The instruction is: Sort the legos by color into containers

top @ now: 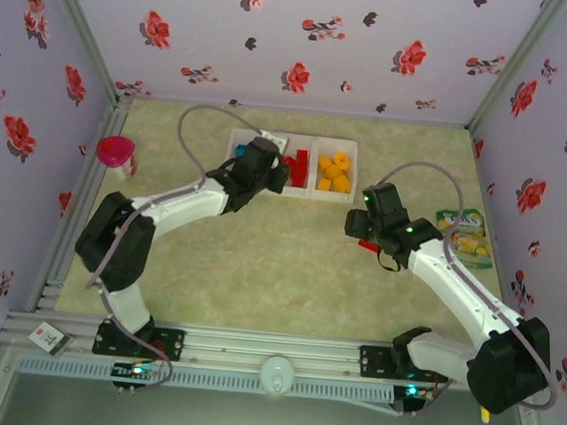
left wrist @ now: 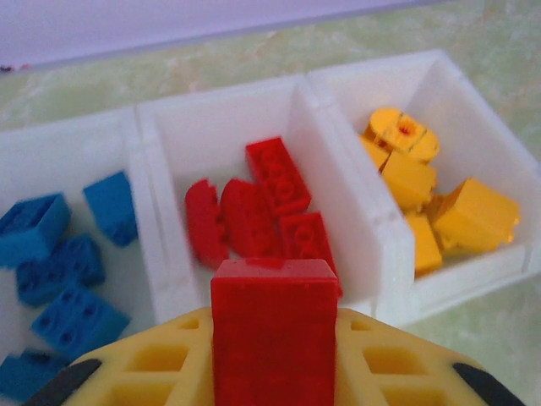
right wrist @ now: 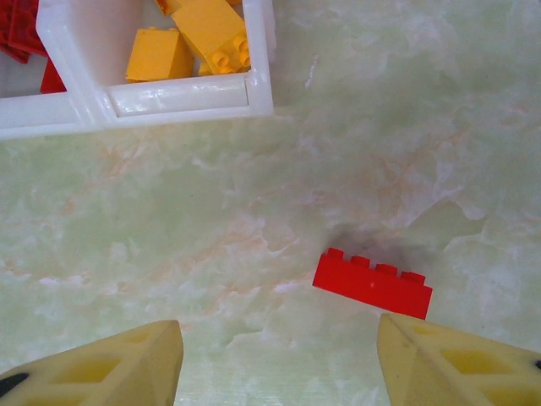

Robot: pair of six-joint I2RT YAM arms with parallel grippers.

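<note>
The right pincer (right wrist: 279, 359) is hanging released on the near side of the white tray (right wrist: 177, 95), its yellow fingers standing well apart over the marbled green counter (right wrist: 211, 220). A loose red brick (right wrist: 372, 283) is lying flat on the counter just ahead of those fingers, nearer than the tray's yellow end. It is long and slim, showing a single row of four studs, and nothing is touching it. A green snack packet (top: 467, 235) is lying off to the right of the tray, near the wall.

The left pincer (left wrist: 272, 376) is clenched on a second red brick (left wrist: 273, 326), a shorter, blocky piece turning a smooth glossy face to the wrist camera. It is hovering at the tray's near rim, in line with the middle compartment.

Inside the tray, blue bricks (left wrist: 59, 262) are lying jumbled in the left compartment. Red bricks (left wrist: 262, 211), several with studs showing, are overlapping in the middle one. Yellow bricks (left wrist: 431, 194) are piling up in the right one, a rounded piece at the far end. A pink cup (top: 116, 151) is standing to the left of the tray.
</note>
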